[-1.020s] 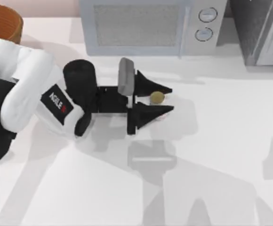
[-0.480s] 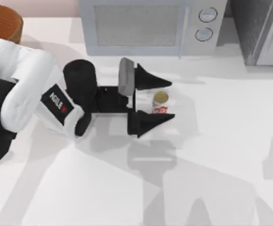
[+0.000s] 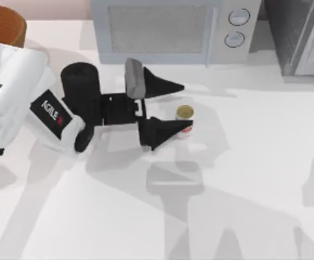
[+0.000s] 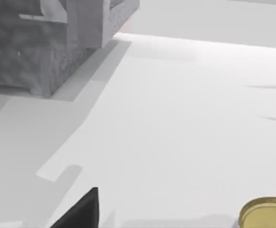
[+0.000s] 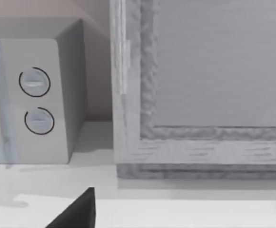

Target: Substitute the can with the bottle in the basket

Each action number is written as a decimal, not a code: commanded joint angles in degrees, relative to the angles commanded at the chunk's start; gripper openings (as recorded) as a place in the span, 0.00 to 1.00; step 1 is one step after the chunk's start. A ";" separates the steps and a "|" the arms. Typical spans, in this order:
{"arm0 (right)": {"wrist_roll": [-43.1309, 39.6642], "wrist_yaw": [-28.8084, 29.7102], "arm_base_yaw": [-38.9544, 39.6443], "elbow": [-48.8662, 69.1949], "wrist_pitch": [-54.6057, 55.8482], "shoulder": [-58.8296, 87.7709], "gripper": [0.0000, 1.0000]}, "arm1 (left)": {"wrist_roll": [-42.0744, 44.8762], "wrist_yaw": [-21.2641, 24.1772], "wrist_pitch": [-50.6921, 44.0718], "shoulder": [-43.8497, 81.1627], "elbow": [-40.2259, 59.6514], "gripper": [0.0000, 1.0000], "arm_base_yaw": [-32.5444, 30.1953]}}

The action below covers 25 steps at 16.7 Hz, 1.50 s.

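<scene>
Left gripper (image 3: 183, 105) — fingers spread apart — hovered over the middle of the table, the can (image 3: 184, 120) upright just beside its nearer fingertip. The basket (image 3: 5, 24) sat at the back-left corner; the right gripper's finger state could not be told.

Top view's left edge is cutting off the basket (image 3: 2, 24), just a brown arc showing at the corner. Left gripper's (image 3: 181, 106) lower finger is covering part of the can (image 3: 184, 115), label mostly hidden. In the left wrist view the can is getting cropped by the frame edge, only its gold top visible.
</scene>
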 joint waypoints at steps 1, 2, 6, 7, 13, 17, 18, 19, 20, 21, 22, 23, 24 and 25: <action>0.00 0.00 0.00 0.00 0.00 0.00 1.00 | -0.08 -1.89 -2.01 -2.70 -1.79 1.00 1.01; 0.00 0.00 0.00 0.00 0.00 0.00 1.00 | -0.07 -4.03 -4.25 -5.98 -3.79 1.00 2.09; 0.00 0.00 0.00 0.00 0.00 0.00 1.00 | 0.46 -14.47 -15.08 -25.04 -13.63 1.00 6.83; 0.00 0.00 0.00 0.00 0.00 0.00 1.00 | 0.62 -17.41 -18.10 -31.05 -16.49 1.00 8.04; 0.00 0.00 0.00 0.00 0.00 0.00 1.00 | 1.00 -36.06 -37.29 -73.19 -35.70 1.00 14.53; 0.00 0.00 0.00 0.00 0.00 0.00 1.00 | 0.54 -47.87 -49.37 -101.68 -48.92 1.00 17.53; 0.00 0.00 0.00 0.00 0.00 0.00 1.00 | 0.40 -50.54 -52.09 -108.19 -52.02 1.00 18.07; 0.00 0.00 0.00 0.00 0.00 0.00 1.00 | 0.25 -53.05 -54.61 -114.25 -54.97 1.00 18.50; 0.00 0.00 0.00 0.00 0.00 0.00 1.00 | 0.10 -55.39 -56.95 -119.82 -57.76 1.00 18.86; 0.00 0.00 0.00 0.00 0.00 0.00 1.00 | -0.04 -57.54 -59.08 -124.83 -60.34 1.00 19.15; 0.00 0.00 0.00 0.00 0.00 0.00 1.00 | -0.18 -59.49 -61.01 -129.26 -62.71 1.00 19.38; 0.00 0.00 0.00 0.00 0.00 0.00 1.00 | -0.32 -61.23 -62.72 -133.10 -64.83 1.00 19.55; 0.00 0.00 0.00 0.00 0.00 0.00 1.00 | -0.43 -62.74 -64.18 -136.36 -66.68 1.00 19.67; 0.00 0.00 0.00 0.00 0.00 0.00 1.00 | -0.53 -64.01 -65.40 -139.02 -68.25 1.00 19.74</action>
